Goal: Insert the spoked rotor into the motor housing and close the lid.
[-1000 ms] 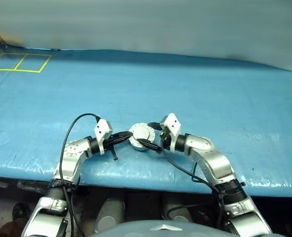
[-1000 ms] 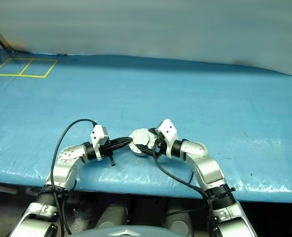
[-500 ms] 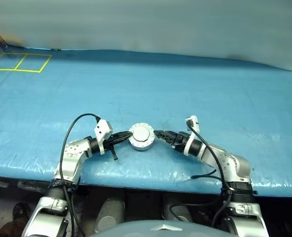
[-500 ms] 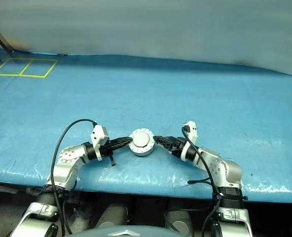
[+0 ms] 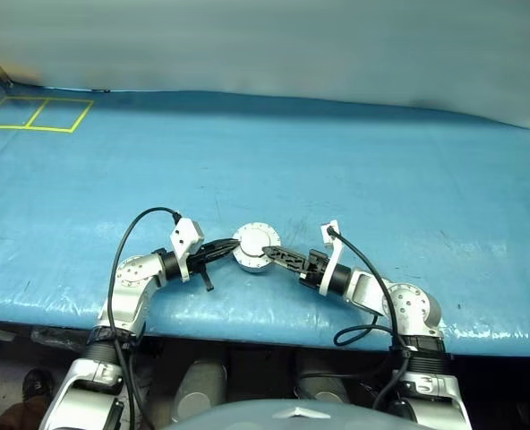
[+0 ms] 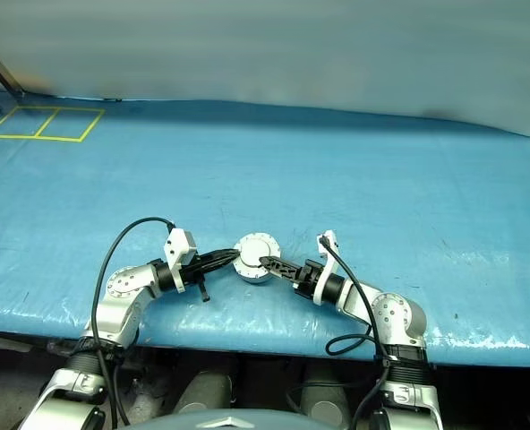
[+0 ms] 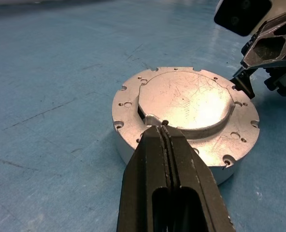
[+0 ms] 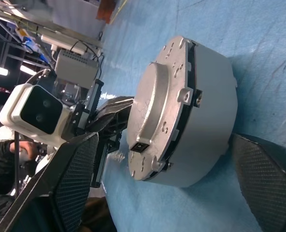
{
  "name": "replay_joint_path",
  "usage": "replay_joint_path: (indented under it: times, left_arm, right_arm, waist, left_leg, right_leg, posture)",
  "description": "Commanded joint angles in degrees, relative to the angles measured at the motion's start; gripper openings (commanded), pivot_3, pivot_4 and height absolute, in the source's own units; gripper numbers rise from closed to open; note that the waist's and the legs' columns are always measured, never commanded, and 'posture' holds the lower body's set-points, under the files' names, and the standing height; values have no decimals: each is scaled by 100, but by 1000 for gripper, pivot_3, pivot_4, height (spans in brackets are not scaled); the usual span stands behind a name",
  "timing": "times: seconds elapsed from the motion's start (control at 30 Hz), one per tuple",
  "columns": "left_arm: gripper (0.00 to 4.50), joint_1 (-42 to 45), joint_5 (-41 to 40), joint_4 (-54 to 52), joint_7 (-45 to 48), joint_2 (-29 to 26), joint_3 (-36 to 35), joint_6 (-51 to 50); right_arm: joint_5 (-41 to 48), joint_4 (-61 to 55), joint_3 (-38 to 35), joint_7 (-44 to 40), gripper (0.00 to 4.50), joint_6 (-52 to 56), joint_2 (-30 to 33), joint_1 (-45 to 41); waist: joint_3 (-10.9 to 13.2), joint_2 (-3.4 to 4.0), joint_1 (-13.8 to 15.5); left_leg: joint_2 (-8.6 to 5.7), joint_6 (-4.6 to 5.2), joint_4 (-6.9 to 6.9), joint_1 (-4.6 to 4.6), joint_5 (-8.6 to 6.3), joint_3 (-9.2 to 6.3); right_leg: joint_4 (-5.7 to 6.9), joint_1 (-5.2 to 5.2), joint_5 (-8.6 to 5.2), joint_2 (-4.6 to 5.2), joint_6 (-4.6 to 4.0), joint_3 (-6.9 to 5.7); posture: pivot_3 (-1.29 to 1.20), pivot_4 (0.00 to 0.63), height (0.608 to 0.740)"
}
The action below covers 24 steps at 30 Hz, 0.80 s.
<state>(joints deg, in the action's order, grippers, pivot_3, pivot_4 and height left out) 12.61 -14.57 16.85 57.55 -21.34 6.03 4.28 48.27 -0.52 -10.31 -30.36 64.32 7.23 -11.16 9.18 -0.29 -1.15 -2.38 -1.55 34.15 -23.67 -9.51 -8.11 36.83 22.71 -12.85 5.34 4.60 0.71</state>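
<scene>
The motor housing (image 5: 255,258) is a round silver can on the blue table, close to the front edge. The lid (image 7: 186,101) lies on top of it, plain light-grey face up, small holes and notches around its rim. The spoked rotor is hidden. My left gripper (image 5: 232,246) is shut, and its tips (image 7: 163,128) rest at the lid's left edge. My right gripper (image 5: 272,255) comes in from the right and is open. One finger (image 8: 70,183) reaches over the lid, the other (image 8: 264,179) is low by the can's base, with the housing (image 8: 206,106) between them.
Blue sheeting (image 5: 354,170) covers the whole table. Its front edge (image 5: 247,315) runs just behind both wrists. Yellow tape squares (image 5: 34,114) mark the far left corner. A pale wall (image 5: 274,45) closes off the back.
My right gripper left the housing, swung out to the right and rolled over. It has come back lower, with one finger over the lid. The left gripper and the housing stayed put.
</scene>
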Motion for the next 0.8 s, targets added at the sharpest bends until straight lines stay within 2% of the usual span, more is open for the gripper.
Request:
replay_joint_path:
  times: [0.03,0.13,0.17,0.33,0.6,0.8]
  left_arm:
    - [0,-68,107,21,-9,9,104,-55]
    - [0,-71,107,19,-7,8,106,-55]
    - [0,-73,106,17,-6,7,106,-56]
    - [0,-81,96,13,-14,18,107,-78]
    - [0,-82,-26,-71,-205,100,-29,-297]
    - [0,-114,-605,-282,-1040,530,-739,-769]
  right_arm:
    - [178,120,-148,114,3506,21,-114,-82]
    - [229,170,-216,172,2554,30,-133,-99]
    - [244,174,-219,187,2554,31,-133,-98]
    - [265,161,-195,235,1329,-1,-108,-96]
    - [208,214,-185,268,1300,-104,-69,-149]
    - [514,249,-650,515,1300,-342,-368,-265]
  waist:
    - [0,0,1]
    - [1,1,1]
    - [1,2,-6]
    - [1,4,-8]
    - [1,4,-7]
    - [3,5,-21]
  left_leg:
    - [0,0,0,-1,0,0]
    - [-2,0,0,-5,0,0]
    - [-1,0,-1,-5,0,1]
    - [-1,0,-1,-5,0,1]
    - [-1,0,-1,-5,0,1]
    - [1,0,0,-6,0,-1]
  right_leg:
    - [0,1,0,0,0,0]
    - [-1,3,0,0,0,0]
    - [-2,3,0,1,1,1]
    - [-1,5,0,0,0,0]
    - [-1,5,0,0,0,0]
    - [1,6,0,0,1,0]
  posture:
    - [0,150,740]
    - [0,150,740]
    - [0,150,740]
    - [0,150,740]
    - [0,150,740]
    - [0,150,740]
